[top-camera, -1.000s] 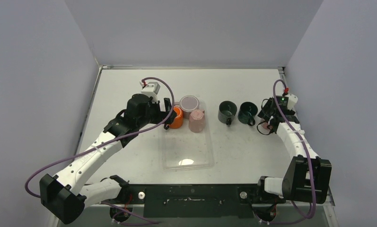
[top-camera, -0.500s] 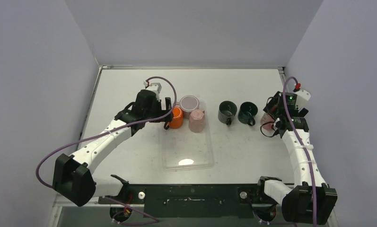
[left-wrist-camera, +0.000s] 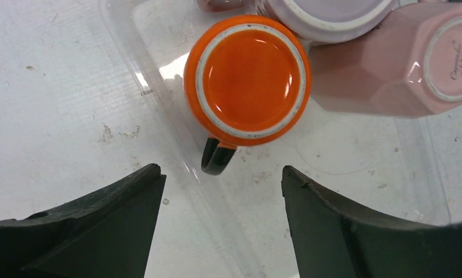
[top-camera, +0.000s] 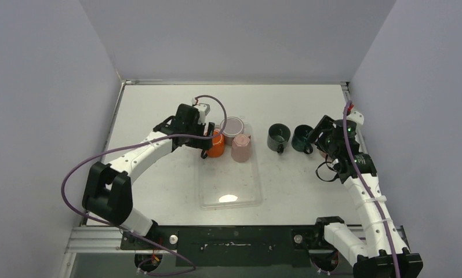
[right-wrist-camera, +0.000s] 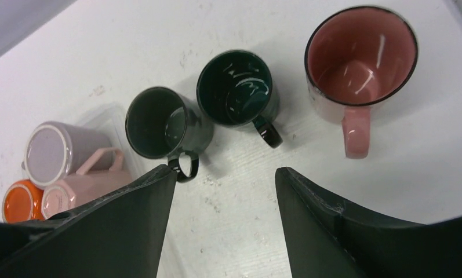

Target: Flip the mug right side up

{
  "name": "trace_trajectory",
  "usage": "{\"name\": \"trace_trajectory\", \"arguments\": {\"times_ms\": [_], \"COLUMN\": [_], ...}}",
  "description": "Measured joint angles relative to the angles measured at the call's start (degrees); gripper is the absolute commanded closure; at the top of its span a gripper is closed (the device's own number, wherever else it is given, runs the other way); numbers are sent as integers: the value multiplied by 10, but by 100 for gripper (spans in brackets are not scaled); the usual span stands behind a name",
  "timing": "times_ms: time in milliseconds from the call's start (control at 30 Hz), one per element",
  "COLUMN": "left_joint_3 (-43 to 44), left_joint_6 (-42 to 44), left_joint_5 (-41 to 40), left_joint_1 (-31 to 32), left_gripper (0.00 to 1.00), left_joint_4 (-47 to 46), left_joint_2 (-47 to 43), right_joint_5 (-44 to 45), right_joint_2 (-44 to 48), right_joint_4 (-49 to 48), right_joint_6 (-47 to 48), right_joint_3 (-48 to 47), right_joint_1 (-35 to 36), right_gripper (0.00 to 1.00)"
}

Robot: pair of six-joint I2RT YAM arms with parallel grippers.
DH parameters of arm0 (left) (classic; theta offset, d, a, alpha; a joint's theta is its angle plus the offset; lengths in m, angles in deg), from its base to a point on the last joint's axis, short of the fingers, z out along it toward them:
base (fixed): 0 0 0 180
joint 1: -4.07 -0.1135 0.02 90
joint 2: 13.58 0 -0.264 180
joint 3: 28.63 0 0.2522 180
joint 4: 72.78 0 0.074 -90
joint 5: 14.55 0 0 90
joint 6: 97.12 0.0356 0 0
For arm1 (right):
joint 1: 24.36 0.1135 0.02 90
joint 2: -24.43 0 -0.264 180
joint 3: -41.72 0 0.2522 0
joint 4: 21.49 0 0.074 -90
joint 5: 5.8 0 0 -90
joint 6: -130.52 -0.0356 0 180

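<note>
Left wrist view, item one: orange mug (left-wrist-camera: 247, 78), the task's thing by my reading, stands base-up in the clear tray (left-wrist-camera: 344, 150). Its handle points toward my left gripper (left-wrist-camera: 219, 179), whose jaws stand apart and empty, seemingly lined up for a grasp. Crowded against it are the lilac mug (left-wrist-camera: 327, 14) and the pink faceted mug (left-wrist-camera: 390, 63), both inverted.

Right wrist view, item two: green mugs (right-wrist-camera: 237, 87) and rose-lined mug (right-wrist-camera: 359, 58), mouths up on the table (right-wrist-camera: 390, 191). My right gripper (right-wrist-camera: 225, 171) has its jaws apart, holding nothing. Overhead, that arm probably hides the rose-lined mug.
</note>
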State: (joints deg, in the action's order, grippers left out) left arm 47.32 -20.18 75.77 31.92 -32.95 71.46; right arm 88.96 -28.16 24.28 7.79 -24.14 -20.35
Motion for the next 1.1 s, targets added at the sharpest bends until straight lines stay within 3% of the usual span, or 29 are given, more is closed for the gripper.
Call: {"name": "trace_trajectory", "arguments": {"times_ms": [233, 433, 667, 967, 1100], "left_joint_3": [36, 33, 1, -5, -5], "left_joint_6": [45, 47, 42, 41, 41], "left_joint_5": [90, 137, 135, 95, 77], "left_joint_1": [-38, -36, -31, -14, -8], "left_gripper": [45, 49, 57, 75, 69], "left_joint_4": [12, 1, -37, -55, -55], "left_joint_2": [75, 87, 87, 87, 87], "right_joint_5": [-16, -16, -16, -16, -16], "right_joint_2": [2, -6, -12, -16, -16], "right_joint_4": [17, 18, 19, 20, 20], "right_joint_6": [-5, -6, -8, -7, -7], "right_joint_3": [14, 14, 14, 14, 17], "right_joint_1": [9, 9, 9, 9, 9], "right_gripper": [38, 39, 39, 39, 40]}}
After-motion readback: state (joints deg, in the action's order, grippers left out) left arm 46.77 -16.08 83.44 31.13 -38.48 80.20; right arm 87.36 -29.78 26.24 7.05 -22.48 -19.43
